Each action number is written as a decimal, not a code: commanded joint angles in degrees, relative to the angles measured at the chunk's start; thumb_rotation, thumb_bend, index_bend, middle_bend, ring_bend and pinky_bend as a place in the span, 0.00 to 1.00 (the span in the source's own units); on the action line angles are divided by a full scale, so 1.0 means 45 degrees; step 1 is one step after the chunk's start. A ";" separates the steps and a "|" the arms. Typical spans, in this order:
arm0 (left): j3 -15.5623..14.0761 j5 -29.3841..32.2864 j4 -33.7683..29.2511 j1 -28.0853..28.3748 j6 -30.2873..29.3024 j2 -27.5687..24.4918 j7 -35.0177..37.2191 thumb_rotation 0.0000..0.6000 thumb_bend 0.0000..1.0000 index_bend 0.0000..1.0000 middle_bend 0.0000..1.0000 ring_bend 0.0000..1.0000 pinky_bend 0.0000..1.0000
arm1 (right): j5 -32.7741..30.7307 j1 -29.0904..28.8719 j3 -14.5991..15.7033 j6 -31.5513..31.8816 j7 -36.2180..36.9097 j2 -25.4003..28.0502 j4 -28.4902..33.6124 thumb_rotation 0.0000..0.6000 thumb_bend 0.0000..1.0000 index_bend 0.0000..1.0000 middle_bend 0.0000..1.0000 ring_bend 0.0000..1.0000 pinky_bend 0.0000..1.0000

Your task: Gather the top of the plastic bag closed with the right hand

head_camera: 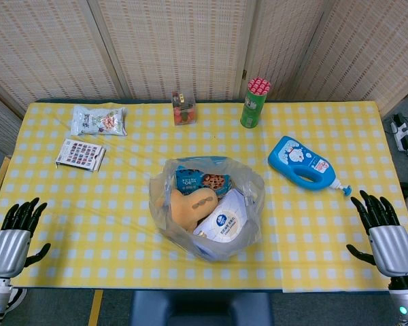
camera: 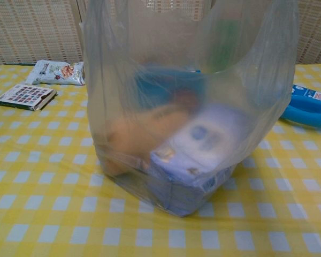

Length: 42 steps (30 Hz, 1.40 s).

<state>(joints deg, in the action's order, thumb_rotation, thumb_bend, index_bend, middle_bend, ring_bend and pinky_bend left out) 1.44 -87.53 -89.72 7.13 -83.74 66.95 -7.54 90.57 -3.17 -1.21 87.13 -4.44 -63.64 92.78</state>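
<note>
The bag sat in the middle of the yellow checked table, top wide open, nothing gathered yet. Inside I could make out a blue cookie pack, an orange bottle-shaped thing and a white pouch. In the chest view it was all a blur through the plastic, so I couldn't tell you much more than colours.

My right hand was parked at the table's near right edge, fingers spread, holding nothing, well apart from the bag. Left hand was the same deal on the other side, loose and empty.

Other stuff around: a blue pump bottle lying to the bag's right, a green can and a small jar at the far edge, plus a snack pack and a flat box far left.
</note>
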 commanded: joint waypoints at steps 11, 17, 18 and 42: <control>-0.0050 -0.0073 -0.0243 0.0031 0.0047 -0.0153 0.0290 1.00 0.30 0.00 0.06 0.05 0.02 | 0.0593 -0.0021 0.0249 0.0015 0.0590 0.0007 -0.0199 1.00 0.16 0.00 0.00 0.00 0.00; -0.0079 -0.0023 -0.0292 0.0062 0.0178 -0.0237 0.0436 1.00 0.30 0.00 0.06 0.05 0.02 | 0.2632 -0.1025 0.0870 -0.0325 0.4777 0.0276 -0.0556 1.00 0.16 0.00 0.00 0.00 0.00; -0.0097 -0.0013 -0.0306 0.0067 0.0218 -0.0260 0.0459 1.00 0.30 0.00 0.06 0.05 0.02 | 0.2981 -0.1260 0.0905 -0.0274 0.5578 0.0355 -0.0660 1.00 0.16 0.00 0.00 0.00 0.00; 0.0199 -0.0625 -0.0113 -0.0049 -0.0850 -0.0274 0.1304 1.00 0.30 0.00 0.08 0.10 0.06 | 0.3225 -0.5122 -0.0227 -0.3420 0.6293 0.1411 0.3008 1.00 0.16 0.00 0.00 0.00 0.00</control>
<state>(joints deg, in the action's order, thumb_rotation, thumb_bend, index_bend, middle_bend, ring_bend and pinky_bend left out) 2.07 -90.10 -90.72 6.74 -87.25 65.34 -1.97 105.31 -25.45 -1.85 72.35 23.11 -57.63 105.77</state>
